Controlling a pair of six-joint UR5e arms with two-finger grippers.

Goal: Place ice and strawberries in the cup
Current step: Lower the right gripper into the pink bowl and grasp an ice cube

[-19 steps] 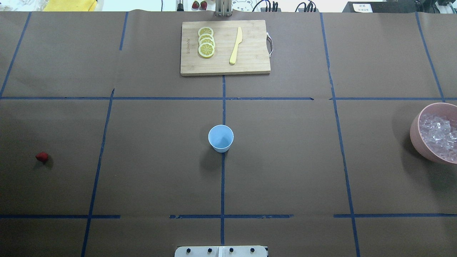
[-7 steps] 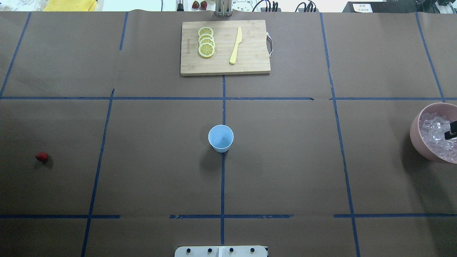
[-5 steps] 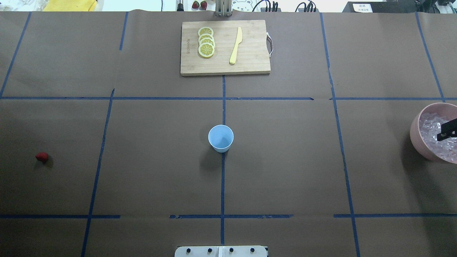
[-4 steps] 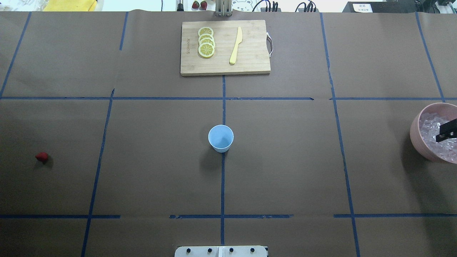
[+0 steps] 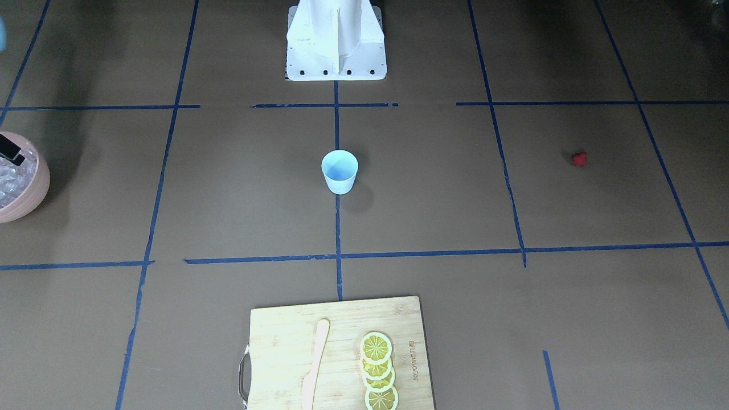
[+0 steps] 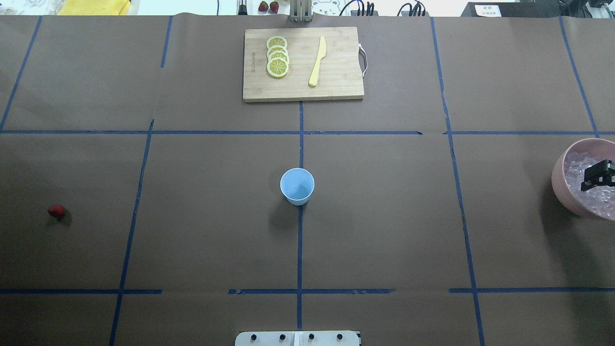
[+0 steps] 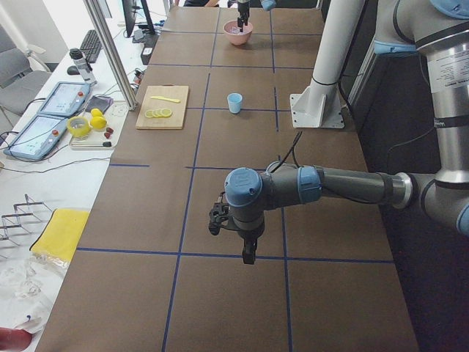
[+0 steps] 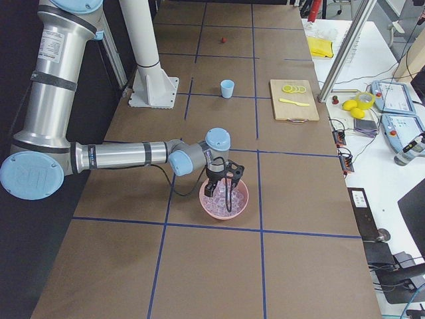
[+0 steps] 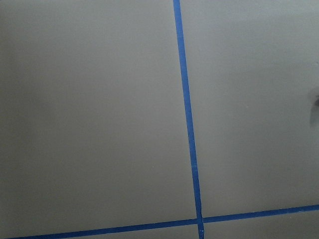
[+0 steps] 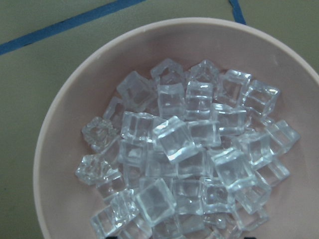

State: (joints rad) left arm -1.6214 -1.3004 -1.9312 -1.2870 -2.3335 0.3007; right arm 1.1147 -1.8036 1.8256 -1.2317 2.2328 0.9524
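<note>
The pale-blue cup (image 6: pixel 297 186) stands upright at the table's middle, also in the front view (image 5: pixel 340 171). One red strawberry (image 6: pixel 56 210) lies alone far to the left. The ice (image 10: pixel 184 149) is a heap of clear cubes in a pink bowl (image 6: pixel 557 178) at the right edge. My right gripper (image 6: pixel 592 179) hangs just over the ice, fingers spread and empty in the right side view (image 8: pixel 222 193). My left gripper (image 7: pixel 242 246) shows only in the left side view, above bare table; I cannot tell if it is open or shut.
A wooden cutting board (image 6: pixel 336 81) at the far middle carries lemon slices (image 6: pixel 277 56) and a yellow knife (image 6: pixel 317 61). The robot base (image 6: pixel 298 339) sits at the near edge. Two more strawberries (image 6: pixel 268 6) lie beyond the table's far edge.
My right gripper has come in from the right edge and moved left over the bowl of ice. The cup and the strawberry have not moved.
</note>
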